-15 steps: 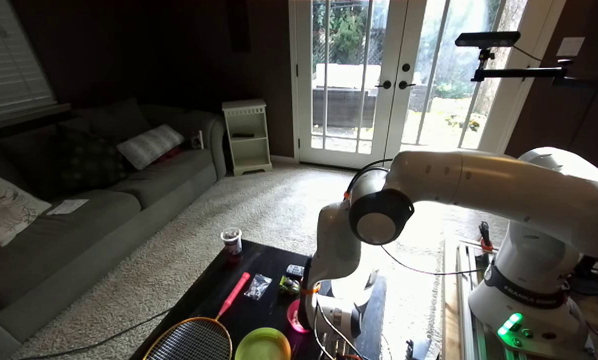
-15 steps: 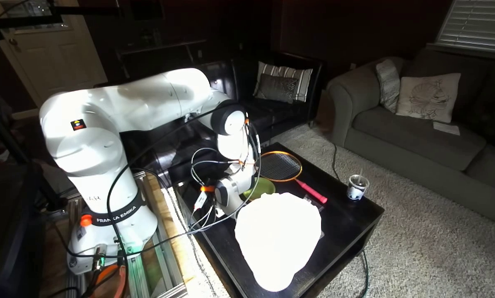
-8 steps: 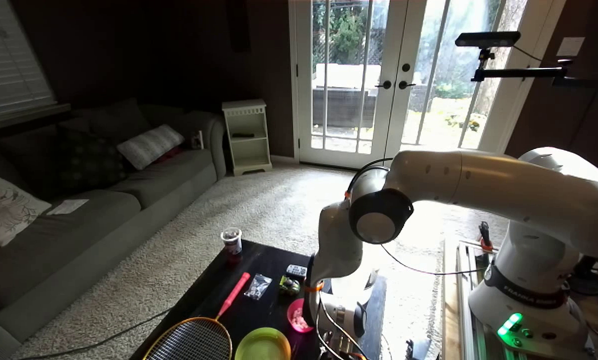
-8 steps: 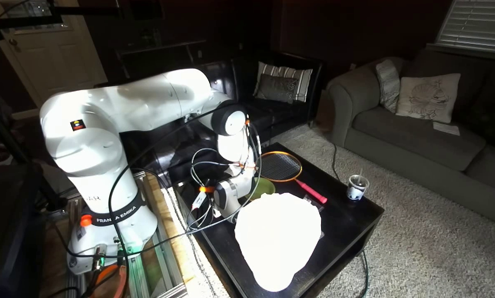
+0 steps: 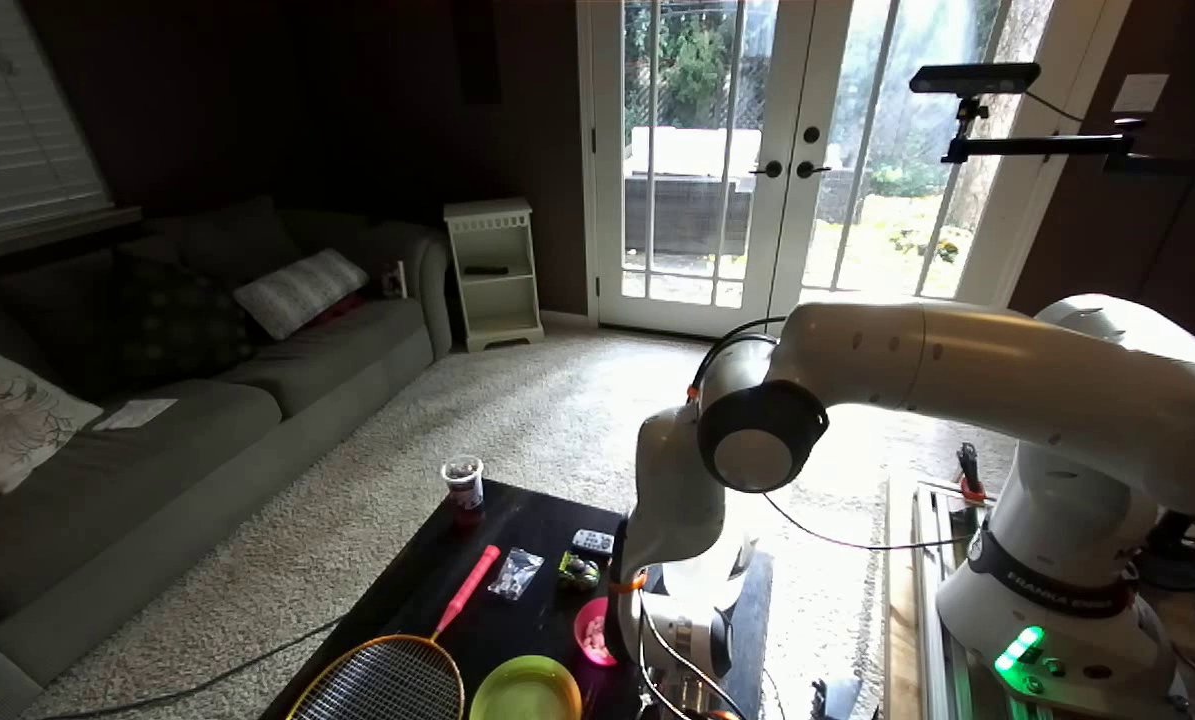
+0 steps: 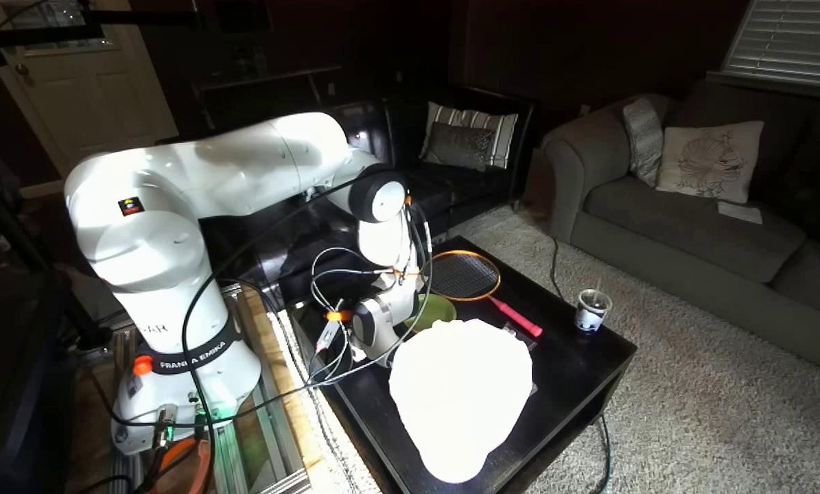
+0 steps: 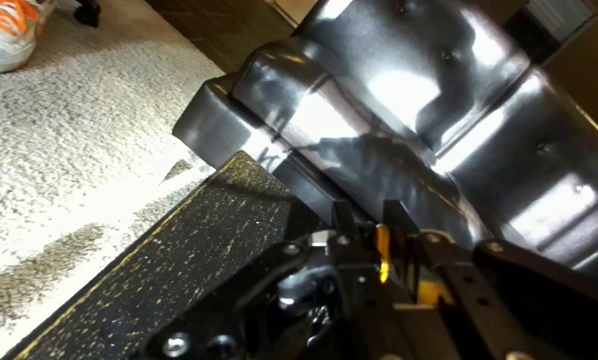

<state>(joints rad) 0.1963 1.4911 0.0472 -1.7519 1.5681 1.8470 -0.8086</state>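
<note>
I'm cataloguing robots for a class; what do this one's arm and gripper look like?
The arm is white and rounded, with a black base band lettered FRANKA EMIKA, orange straps and black cables. The gripper is black and jointed, with shiny metal screws.

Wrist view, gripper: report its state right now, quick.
Gripper: jaws narrowly apart, something orange showing in the gap; whether it is gripped cannot be told.
</note>
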